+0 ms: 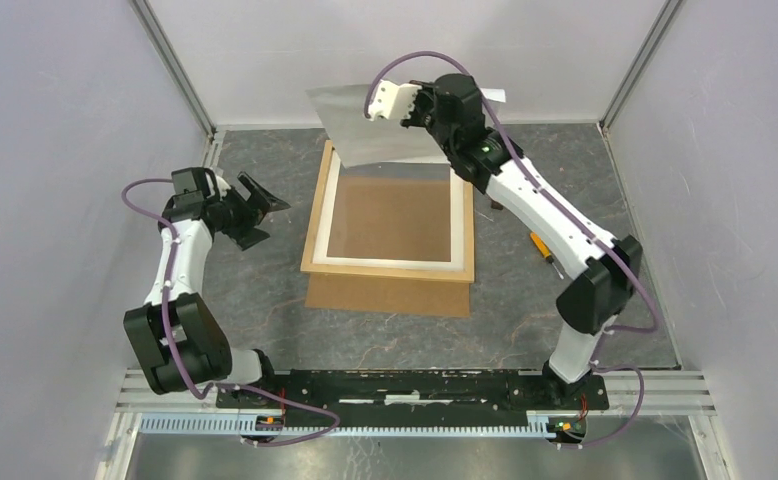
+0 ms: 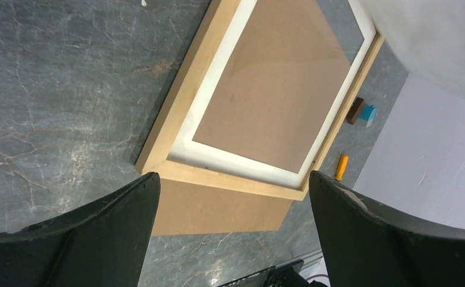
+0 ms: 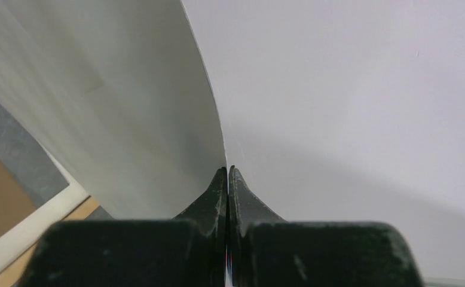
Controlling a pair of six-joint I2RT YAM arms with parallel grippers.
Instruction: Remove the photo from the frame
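The frame (image 1: pixel 315 220) lies flat mid-table, light-wood rim and white inner border around a brown panel; it also shows in the left wrist view (image 2: pixel 176 113). My right gripper (image 1: pixel 413 105) is shut on the photo (image 1: pixel 365 130) and holds it raised over the frame's far edge. Only the sheet's plain white back shows, curving away in the right wrist view (image 3: pixel 122 113); its picture side is hidden. My left gripper (image 1: pixel 260 212) is open and empty, left of the frame and above the table; its dark fingers (image 2: pixel 86 239) flank the frame's near corner.
A brown backing board (image 1: pixel 390 295) lies partly under the frame's near edge. A small brown and blue block (image 2: pixel 361 112) and an orange-handled screwdriver (image 1: pixel 540 246) lie right of the frame. Grey walls close in the back and sides.
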